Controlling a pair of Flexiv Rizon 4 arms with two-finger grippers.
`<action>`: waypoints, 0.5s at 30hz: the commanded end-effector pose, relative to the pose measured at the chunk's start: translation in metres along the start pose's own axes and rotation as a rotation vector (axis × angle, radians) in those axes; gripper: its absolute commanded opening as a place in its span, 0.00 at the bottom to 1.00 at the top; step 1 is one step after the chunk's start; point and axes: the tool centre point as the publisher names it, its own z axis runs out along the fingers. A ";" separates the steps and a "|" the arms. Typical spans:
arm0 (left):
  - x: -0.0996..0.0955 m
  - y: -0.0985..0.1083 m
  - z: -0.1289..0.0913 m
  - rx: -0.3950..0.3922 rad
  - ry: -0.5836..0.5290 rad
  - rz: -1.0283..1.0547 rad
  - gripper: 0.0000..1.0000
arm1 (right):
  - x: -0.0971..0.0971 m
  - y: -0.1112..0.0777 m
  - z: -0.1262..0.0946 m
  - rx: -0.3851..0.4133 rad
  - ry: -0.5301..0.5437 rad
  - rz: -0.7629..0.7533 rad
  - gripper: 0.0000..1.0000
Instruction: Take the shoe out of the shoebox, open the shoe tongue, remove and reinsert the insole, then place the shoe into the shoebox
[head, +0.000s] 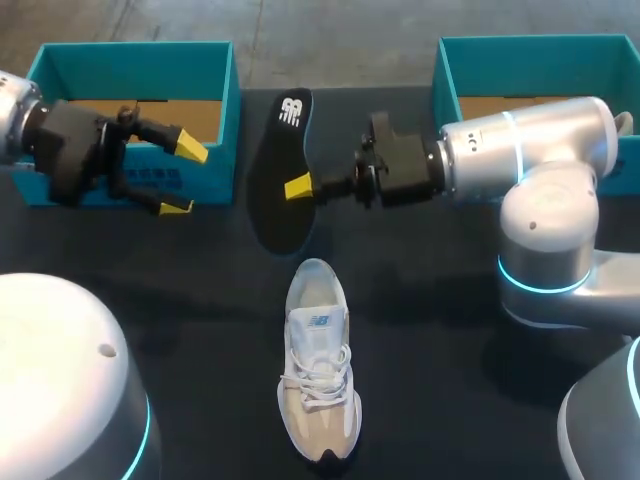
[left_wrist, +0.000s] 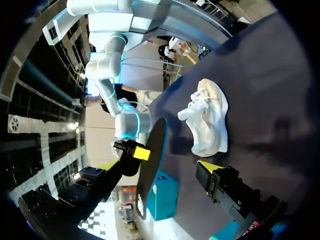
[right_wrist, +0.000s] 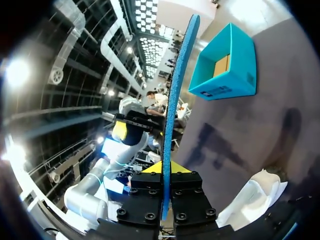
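The right gripper (head: 300, 188) comes in from the right to the far middle of the bench (head: 450, 380). Its fingers are clenched on the right edge of the black insole (head: 281, 170), about midway along its length. The right wrist view shows the insole (right_wrist: 175, 100) edge-on, pinched between the two fingers. It is held over the bench between the two teal boxes, its broad face turned up toward the head view and its length running near to far.

The left gripper (head: 185, 177) hovers just in front of the left shoebox (head: 130, 60). Its fingers are released and spread apart with nothing between them.

The white shoe (head: 318, 360) lies on the bench in the near middle. It sits upright on its sole with the laces up, just nearer than the insole's near end and apart from both grippers.

The right shoebox (head: 530, 50) stands at the far right, partly behind the right arm (head: 540, 160). Both boxes are open at the top and show brown cardboard inside.
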 end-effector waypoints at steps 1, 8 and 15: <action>0.008 0.002 -0.008 0.013 0.042 -0.028 1.00 | -0.006 -0.004 0.000 -0.005 -0.002 -0.012 0.00; 0.032 0.002 -0.011 0.032 0.104 -0.098 1.00 | -0.015 -0.009 0.000 -0.016 -0.007 -0.036 0.00; 0.044 0.006 -0.018 0.075 0.175 -0.140 1.00 | -0.020 -0.012 -0.001 -0.043 -0.014 -0.044 0.00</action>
